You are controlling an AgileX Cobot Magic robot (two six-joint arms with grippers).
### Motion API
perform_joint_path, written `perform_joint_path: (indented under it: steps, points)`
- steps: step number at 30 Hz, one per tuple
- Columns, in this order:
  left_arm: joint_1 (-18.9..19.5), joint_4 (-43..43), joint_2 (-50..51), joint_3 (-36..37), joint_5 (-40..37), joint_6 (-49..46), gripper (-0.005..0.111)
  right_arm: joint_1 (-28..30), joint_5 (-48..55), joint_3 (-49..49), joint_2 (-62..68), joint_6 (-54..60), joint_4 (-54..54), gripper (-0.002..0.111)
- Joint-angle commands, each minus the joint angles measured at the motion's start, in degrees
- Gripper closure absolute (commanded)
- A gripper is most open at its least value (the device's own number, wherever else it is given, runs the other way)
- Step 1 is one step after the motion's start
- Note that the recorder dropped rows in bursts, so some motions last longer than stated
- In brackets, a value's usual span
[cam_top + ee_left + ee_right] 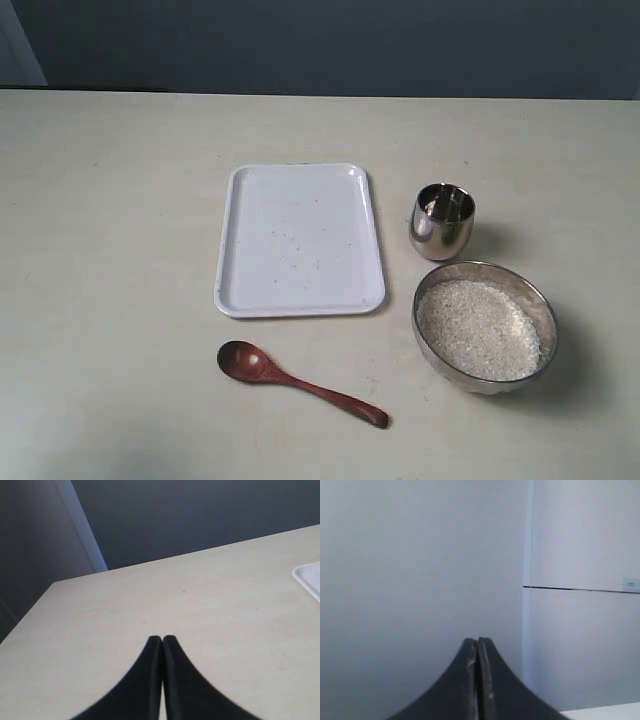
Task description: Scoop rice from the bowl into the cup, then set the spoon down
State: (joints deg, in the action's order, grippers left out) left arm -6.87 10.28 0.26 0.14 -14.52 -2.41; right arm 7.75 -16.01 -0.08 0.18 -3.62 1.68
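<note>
Bench [120,250]: left hand [161,642] and right hand [477,642] both pinched closed, empty, away from things.
Bowl [545,310], right of tray [300,220]: wide shiny steel, well filled with rice [478,328]; heaped scoop likely sheds grains.
Spoon [295,381], flat on bench by tray's near edge: dark glossy red-brown; slim handle may slip or roll in pinch.
Cup [441,222], just beside bowl: upright mirror steel; narrow mouth invites spill, nudge may tip it.

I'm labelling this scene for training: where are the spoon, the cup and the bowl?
spoon [312,389], exterior view, middle of its handle.
cup [438,235], exterior view, shiny side wall.
bowl [541,305], exterior view, bare inner wall.
</note>
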Motion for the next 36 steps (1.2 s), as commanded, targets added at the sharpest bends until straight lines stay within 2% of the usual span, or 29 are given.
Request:
perform_joint_path:
  steps: [1, 4, 6, 14, 19, 22, 24, 36]
  points:
    - [0.04, -0.10, -0.26, -0.14, 0.79, 0.36, 0.106, 0.16, -3.25, 0.08, -0.18, -25.06, -10.54, 0.109]
    - [0.04, -0.10, -0.26, -0.14, 0.79, 0.36, 0.106, 0.16, -2.58, 0.08, -0.18, -39.27, -17.46, 0.109]
    - [0.04, -0.10, -0.26, -0.14, 0.79, 0.36, 0.106, 0.16, -2.58, 0.08, -0.18, -43.44, -17.92, 0.109]
    - [0.04, -0.10, -0.26, -0.14, 0.79, 0.36, 0.106, 0.16, -0.23, 0.08, -0.18, -43.39, -13.71, 0.109]
    - [0.04, -0.10, -0.26, -0.14, 0.79, 0.36, 0.106, 0.16, -2.50, 0.05, -0.18, -48.83, 3.26, 0.109]
    - [0.04, -0.10, -0.26, -0.14, 0.79, 0.36, 0.106, 0.16, -7.92, -0.56, -0.18, -49.07, 7.84, 0.109]
    - [0.04, -0.10, -0.26, -0.14, 0.79, 0.36, 0.106, 0.16, -8.09, -0.56, -0.18, -48.96, 10.00, 0.109]
    - [0.04, -0.10, -0.26, -0.14, 0.79, 0.36, 0.106, 0.16, 5.85, -0.56, -0.18, -50.63, 8.22, 0.109]
